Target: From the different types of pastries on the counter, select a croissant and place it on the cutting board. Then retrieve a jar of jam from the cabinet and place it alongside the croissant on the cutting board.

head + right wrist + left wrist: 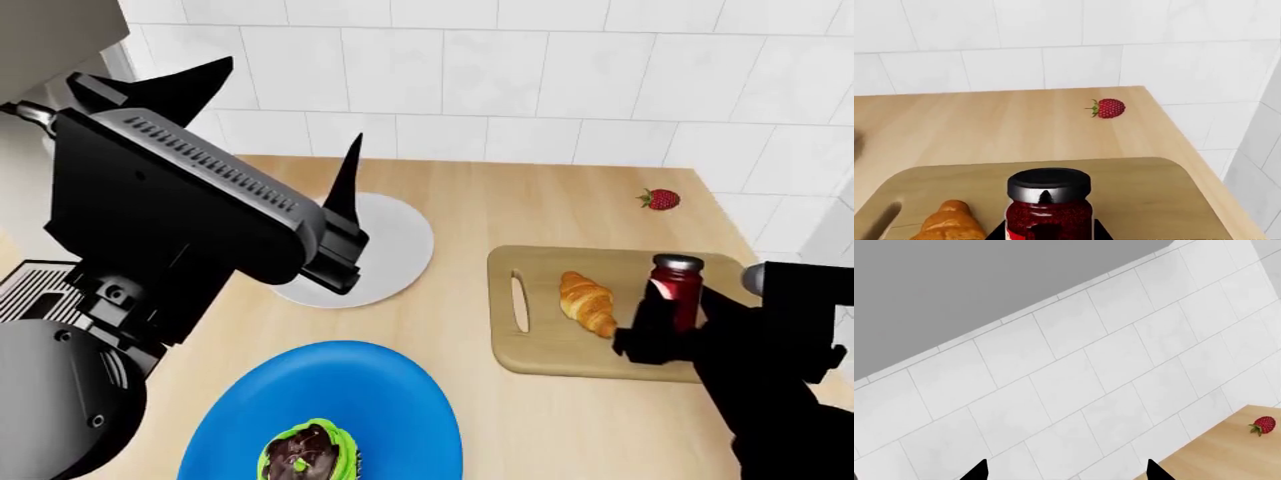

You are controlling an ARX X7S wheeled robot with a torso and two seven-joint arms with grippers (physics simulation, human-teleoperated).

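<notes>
The cutting board (534, 345) lies on the counter (534, 200) at the right. The croissant (587, 303) lies on it. The jar of jam (675, 285) is upright just right of the croissant, over the board. My right gripper (674, 322) is shut on the jar's lower half. In the right wrist view the jar (1049, 200) fills the space between the jaws of the gripper (1049, 232), with the croissant (951, 224) beside it on the board (1147, 200). My left gripper (280, 115) is open, empty and raised at the left; its wrist view (1067, 472) faces the tiled wall.
A cupcake (307, 455) sits on a blue plate (387, 390) at the front. A round grey plate (396, 245) lies behind it, partly hidden by my left gripper. A strawberry (659, 199) lies near the back wall. A dark appliance (54, 330) stands at the left.
</notes>
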